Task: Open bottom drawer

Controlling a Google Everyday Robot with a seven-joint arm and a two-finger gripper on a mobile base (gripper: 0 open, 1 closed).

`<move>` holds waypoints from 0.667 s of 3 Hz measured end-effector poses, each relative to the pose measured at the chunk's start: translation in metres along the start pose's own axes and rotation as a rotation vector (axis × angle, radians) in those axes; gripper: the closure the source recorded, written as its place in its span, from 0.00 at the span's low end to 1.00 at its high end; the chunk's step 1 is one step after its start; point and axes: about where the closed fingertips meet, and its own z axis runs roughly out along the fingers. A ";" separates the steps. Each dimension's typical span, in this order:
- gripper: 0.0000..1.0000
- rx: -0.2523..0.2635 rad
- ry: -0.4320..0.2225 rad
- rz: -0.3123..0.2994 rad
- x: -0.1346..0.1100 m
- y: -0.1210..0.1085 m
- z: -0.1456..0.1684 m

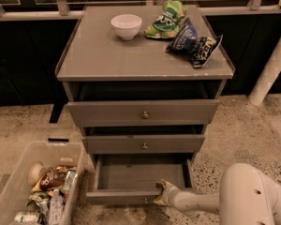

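Note:
The bottom drawer (131, 196) of the grey cabinet (145, 60) is pulled out, and its plain grey tray (140, 176) lies open to view. Its small round knob (145, 201) shows on the narrow front. My gripper (162, 193) sits at the drawer's front rim, just right of the knob, at the end of my white arm (243, 196) that comes in from the lower right. The middle drawer (144, 143) and top drawer (143, 112) stand slightly out above it.
On the cabinet top are a white bowl (126, 26), a green chip bag (166, 18) and a dark blue chip bag (194, 41). A clear plastic bin (37, 186) with several snacks and bottles stands on the floor at the left. A white post (271, 64) rises at the right.

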 end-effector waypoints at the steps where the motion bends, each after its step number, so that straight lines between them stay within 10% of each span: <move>1: 1.00 0.000 0.000 0.000 -0.001 -0.001 -0.001; 2: 1.00 -0.002 -0.002 0.004 0.002 0.008 -0.006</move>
